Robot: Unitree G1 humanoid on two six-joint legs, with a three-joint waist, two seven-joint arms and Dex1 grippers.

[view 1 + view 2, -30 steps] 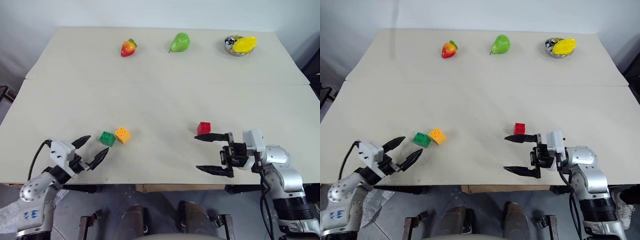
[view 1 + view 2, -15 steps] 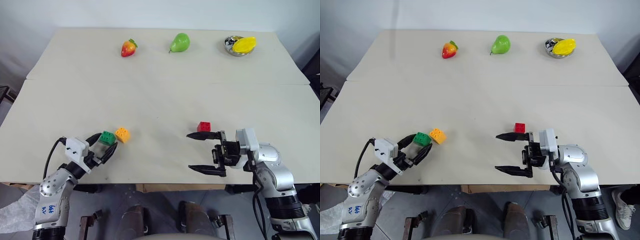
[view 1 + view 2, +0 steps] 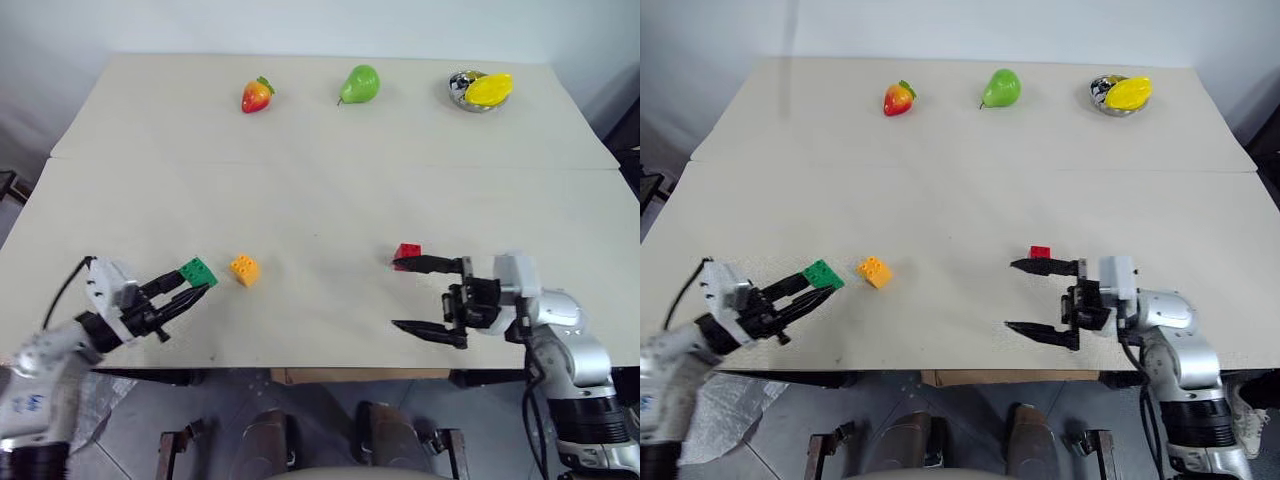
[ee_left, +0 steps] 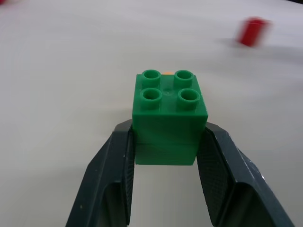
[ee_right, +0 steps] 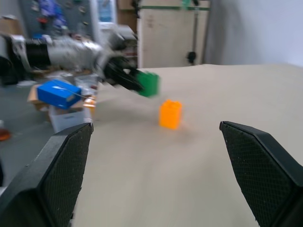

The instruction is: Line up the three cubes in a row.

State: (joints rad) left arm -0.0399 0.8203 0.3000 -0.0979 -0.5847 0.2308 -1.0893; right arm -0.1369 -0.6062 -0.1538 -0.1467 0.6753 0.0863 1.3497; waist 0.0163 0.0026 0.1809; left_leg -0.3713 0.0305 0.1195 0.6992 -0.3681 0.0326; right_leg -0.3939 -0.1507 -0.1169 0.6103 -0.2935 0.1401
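left end effector (image 4: 165, 156) clamps green cube (image 4: 168, 111) | red cube (image 4: 251, 31) beyond

The beige table (image 3: 320, 190) carries an orange-yellow brick (image 3: 244, 269), red brick (image 3: 407, 251), strawberry (image 3: 257, 95), pear (image 3: 359, 85) and a bowl (image 3: 468, 92) at upper right.

Glossy plastic green brick (image 4: 169, 109), matt table (image 3: 330, 180)

Our two head eyes look forward and down over table (image 3: 320, 190), near edge to far edge, from almost same spot, sharing whole tabletop. Our left wrist camera sits very close behind green brick (image 4: 169, 109), facing across tabletop toward red brick (image 4: 252, 31). Our right wrist camera looks level across tabletop toward orange-yellow brick (image 5: 170, 114), also catching green brick.
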